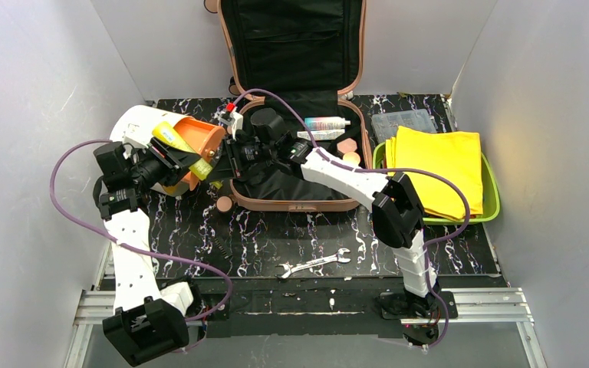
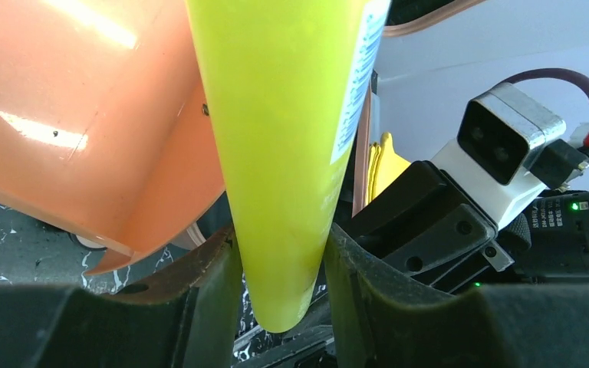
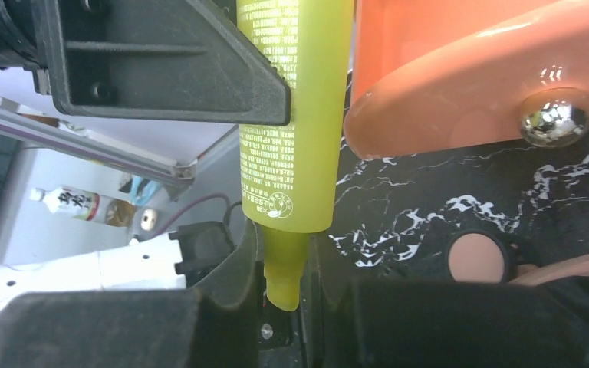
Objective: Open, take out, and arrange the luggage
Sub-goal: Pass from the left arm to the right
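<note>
Light falls bright and even from above in the overhead view. The white walls (image 1: 38,92) wash pale, and shadows on the table (image 1: 261,230) are soft. The lining of the suitcase (image 1: 295,46) goes almost flat black. In the left wrist view, white streaks of glare cross the orange box (image 2: 84,115), and the yellow-green tube (image 2: 284,153) looks soft, close to the lens. The right wrist view is sharper: the tube's print is crisp and a metal stud (image 3: 556,116) glints.

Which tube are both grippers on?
The lime-yellow tube: left gripper pinches its body, right gripper its cap. The white tube lies untouched in the luggage.
</note>
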You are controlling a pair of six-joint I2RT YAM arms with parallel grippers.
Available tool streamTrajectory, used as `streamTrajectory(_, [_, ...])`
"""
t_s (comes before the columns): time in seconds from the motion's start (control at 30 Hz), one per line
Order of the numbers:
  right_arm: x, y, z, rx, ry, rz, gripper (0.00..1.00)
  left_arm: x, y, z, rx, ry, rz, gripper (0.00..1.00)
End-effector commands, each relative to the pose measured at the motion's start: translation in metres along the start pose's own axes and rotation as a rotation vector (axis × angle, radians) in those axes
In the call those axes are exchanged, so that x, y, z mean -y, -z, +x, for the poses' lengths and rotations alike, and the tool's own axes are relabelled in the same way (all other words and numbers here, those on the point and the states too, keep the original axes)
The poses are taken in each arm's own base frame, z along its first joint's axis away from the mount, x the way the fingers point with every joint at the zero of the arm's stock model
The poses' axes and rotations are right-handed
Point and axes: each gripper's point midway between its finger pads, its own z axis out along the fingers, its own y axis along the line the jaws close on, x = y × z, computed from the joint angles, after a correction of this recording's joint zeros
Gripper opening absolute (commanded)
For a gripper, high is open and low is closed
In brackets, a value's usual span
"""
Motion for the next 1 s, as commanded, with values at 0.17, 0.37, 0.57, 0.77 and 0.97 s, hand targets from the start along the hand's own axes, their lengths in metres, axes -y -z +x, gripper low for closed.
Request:
streamTrajectory(0.17, [-0.046,0.002,-0.03,0.082,0.019,-0.113,0.06,0.013,0.006,0.004,-0.011,-0.039,0.039,0.37])
streamTrajectory(0.37, [-0.063,0.008,-0.038,0.097,-0.005,-0.156,0.05,0.015,0.006,-0.005,0.004,-0.063,0.034,0.59])
streamTrajectory(0.57, [-0.075,0.014,-0.043,0.121,-0.097,-0.182,0.05,0.021,0.011,-0.021,0.05,-0.128,0.025,0.97])
streamTrajectory(0.77, [-0.073,0.022,-0.054,0.151,-0.155,-0.159,0.01,0.017,0.019,-0.035,0.112,-0.275,-0.037,0.98])
streamTrajectory(0.97, [-0.067,0.038,-0.069,0.191,-0.22,-0.138,0.01,0.011,0.033,-0.049,0.189,-0.466,-0.13,0.98])
